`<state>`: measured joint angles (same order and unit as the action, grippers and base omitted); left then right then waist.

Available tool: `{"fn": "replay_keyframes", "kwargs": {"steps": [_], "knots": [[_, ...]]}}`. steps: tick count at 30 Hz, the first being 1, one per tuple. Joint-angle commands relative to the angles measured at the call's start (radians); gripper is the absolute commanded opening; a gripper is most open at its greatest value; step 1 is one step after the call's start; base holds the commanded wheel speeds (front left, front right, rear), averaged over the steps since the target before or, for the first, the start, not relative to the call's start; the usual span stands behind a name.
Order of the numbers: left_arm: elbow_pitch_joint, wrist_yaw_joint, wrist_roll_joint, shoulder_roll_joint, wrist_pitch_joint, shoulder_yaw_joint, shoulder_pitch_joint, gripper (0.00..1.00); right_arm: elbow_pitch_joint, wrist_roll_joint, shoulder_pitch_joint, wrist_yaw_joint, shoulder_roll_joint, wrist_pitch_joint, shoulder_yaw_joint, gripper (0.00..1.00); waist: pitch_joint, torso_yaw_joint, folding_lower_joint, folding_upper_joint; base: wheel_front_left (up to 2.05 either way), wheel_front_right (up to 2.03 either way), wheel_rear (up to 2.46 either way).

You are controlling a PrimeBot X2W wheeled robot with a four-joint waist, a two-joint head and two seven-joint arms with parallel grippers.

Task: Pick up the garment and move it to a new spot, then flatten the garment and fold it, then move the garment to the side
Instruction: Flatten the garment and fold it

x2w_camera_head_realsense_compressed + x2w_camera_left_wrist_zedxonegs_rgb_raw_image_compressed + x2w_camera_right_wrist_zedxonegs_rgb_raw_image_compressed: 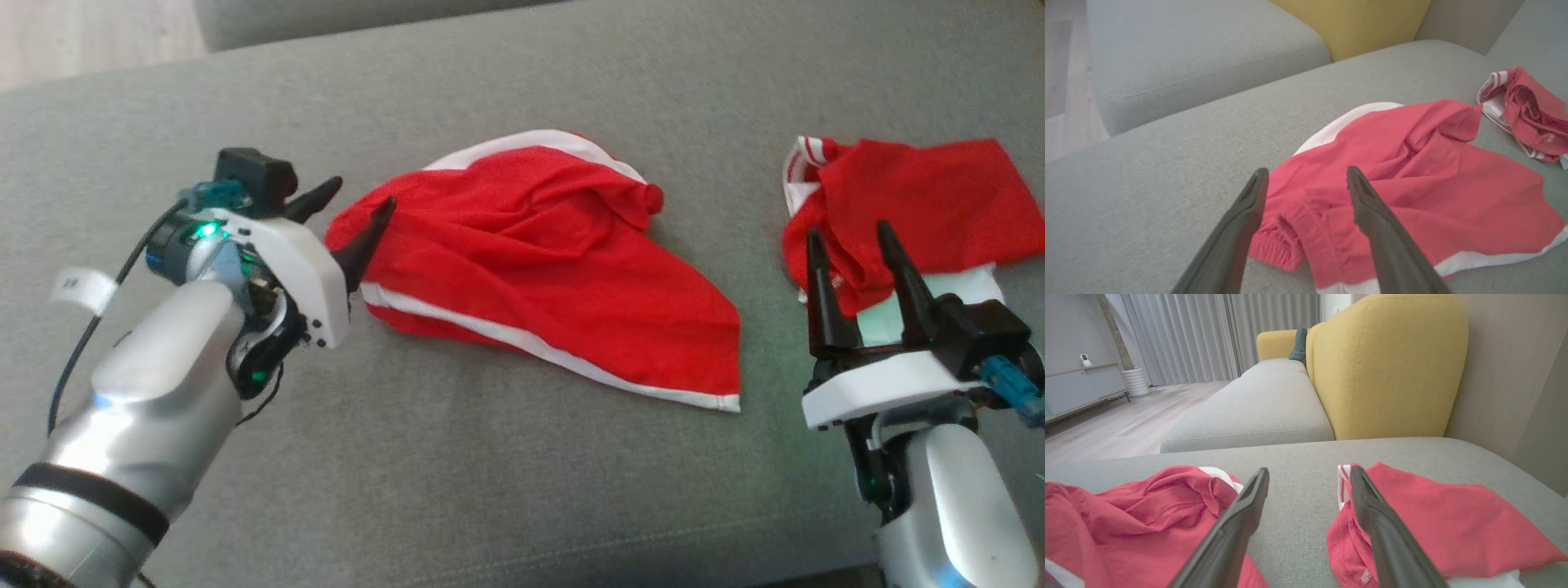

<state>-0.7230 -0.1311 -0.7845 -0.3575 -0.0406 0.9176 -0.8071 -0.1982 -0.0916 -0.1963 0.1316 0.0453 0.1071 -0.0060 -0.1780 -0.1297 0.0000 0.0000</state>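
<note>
Red garment (547,261), crumpled at centre frame on grey sofa (490,457); left gripper (361,192) at its waistband edge, right gripper (847,229) at lower right, both with fingers spread and empty; flattening probably wants opposite edges pinched and drawn apart evenly.

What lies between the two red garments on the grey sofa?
Only bare grey cushion separates the crumpled red shorts from the second red garment, as the head view and the right wrist view both show.
</note>
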Motion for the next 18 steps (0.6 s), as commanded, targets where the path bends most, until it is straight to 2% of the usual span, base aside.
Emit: {"fn": "replay_keyframes", "kwargs": {"steps": [1, 5, 9, 13, 18], "knots": [[0.029, 0.001, -0.006, -0.048, -0.035, -0.047, -0.035, 1.0, 0.031, 0.012, -0.025, -0.001, 0.005, 0.009, 0.01, 1.0, 0.027, 0.027, 0.0, 0.0, 0.0, 0.0, 0.0], [0.065, 0.02, -0.017, -0.061, -0.102, -0.07, 0.006, 1.0, 0.038, 0.018, -0.01, -0.001, 0.005, 0.008, -0.014, 1.0, 0.062, 0.054, 0.0, 0.0, 0.0, 0.0, 0.0], [0.13, 0.068, -0.026, -0.077, -0.168, -0.096, 0.081, 1.0, 0.046, 0.013, 0.017, -0.001, 0.005, 0.01, -0.03, 1.0, 0.1, 0.076, 0.0, 0.0, 0.0, 0.0, 0.0], [0.231, 0.145, -0.046, -0.09, -0.209, -0.155, 0.193, 1.0, 0.054, -0.004, 0.054, -0.001, 0.005, 0.011, -0.038, 1.0, 0.131, 0.093, 0.0, 0.0, 0.0, 0.0, 0.0], [0.42, 0.249, -0.034, -0.071, -0.22, -0.295, 0.372, 1.0, 0.062, -0.027, 0.097, -0.001, 0.005, 0.013, -0.042, 1.0, 0.146, 0.104, 0.0, 0.0, 0.0, 0.0, 0.0]]}}
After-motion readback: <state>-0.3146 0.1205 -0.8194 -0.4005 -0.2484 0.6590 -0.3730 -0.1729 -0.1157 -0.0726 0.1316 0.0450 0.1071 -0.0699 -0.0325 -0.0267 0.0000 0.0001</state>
